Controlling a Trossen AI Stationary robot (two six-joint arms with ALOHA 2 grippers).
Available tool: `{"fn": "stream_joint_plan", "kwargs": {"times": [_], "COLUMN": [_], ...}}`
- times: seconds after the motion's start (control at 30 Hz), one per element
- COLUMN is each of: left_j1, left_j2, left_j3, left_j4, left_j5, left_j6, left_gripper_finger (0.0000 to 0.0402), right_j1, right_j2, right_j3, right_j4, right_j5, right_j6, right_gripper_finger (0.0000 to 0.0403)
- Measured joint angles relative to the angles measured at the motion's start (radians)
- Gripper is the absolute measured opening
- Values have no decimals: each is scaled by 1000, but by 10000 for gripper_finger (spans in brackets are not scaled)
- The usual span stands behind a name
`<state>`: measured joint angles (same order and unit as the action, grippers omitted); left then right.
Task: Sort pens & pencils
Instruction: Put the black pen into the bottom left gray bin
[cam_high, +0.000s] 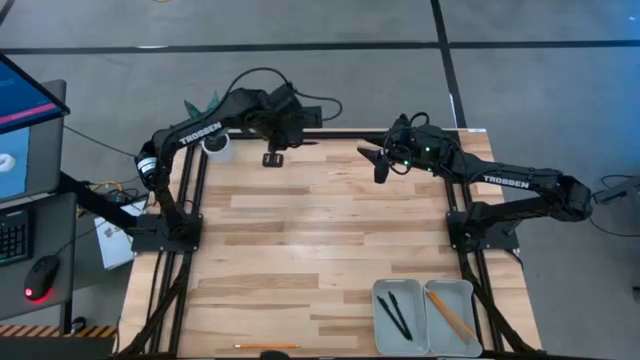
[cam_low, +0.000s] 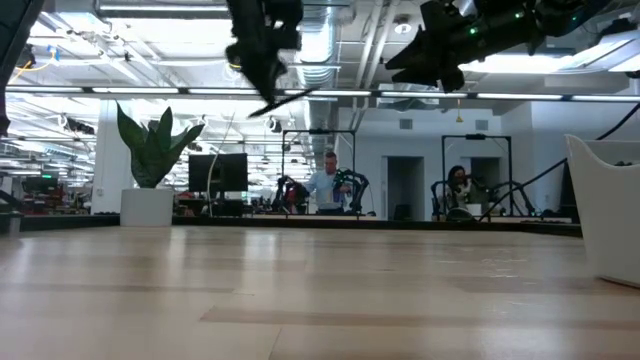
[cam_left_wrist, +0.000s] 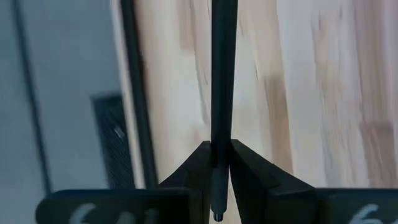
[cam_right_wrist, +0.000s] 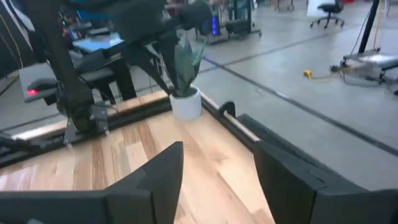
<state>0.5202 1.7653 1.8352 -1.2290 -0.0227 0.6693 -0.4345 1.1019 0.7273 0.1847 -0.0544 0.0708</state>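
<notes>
One pen (cam_left_wrist: 222, 93) is pinched between the left tool (cam_left_wrist: 221, 163) fingers above the counter's (cam_high: 300, 230) far edge, right tool (cam_high: 378, 163) spread empty nearby; the narrow end grip may let it pivot, slip and drop short of the trays (cam_high: 425, 318).

Pens: two black, side by side in left tray (cam_high: 398, 318); a third (cam_left_wrist: 222, 93) clamped between gripper fingers. Pencils: orange, two in right tray (cam_high: 450, 313); one (cam_high: 266, 346) on table edge.
</notes>
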Motion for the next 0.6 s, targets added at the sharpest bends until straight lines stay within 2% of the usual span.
{"fn": "stream_joint_plan", "kwargs": {"times": [0.17,0.27,0.4,0.6], "left_j1": [-56,-74,-102,-159], "left_j2": [-1,-1,-2,-1], "left_j3": [85,118,136,118], "left_j4": [82,102,95,64], "left_j5": [-1,-40,-187,-371], "left_j6": [-9,-12,29,182], "left_gripper_finger": [36,36,36,36], "right_j1": [11,23,38,41], "right_j2": [0,-1,-1,-1], "right_j3": [0,0,0,0], "right_j4": [98,143,152,152], "right_j5": [0,0,0,0], "right_j6": [0,0,12,165], "right_gripper_finger": [228,227,227,228]}}
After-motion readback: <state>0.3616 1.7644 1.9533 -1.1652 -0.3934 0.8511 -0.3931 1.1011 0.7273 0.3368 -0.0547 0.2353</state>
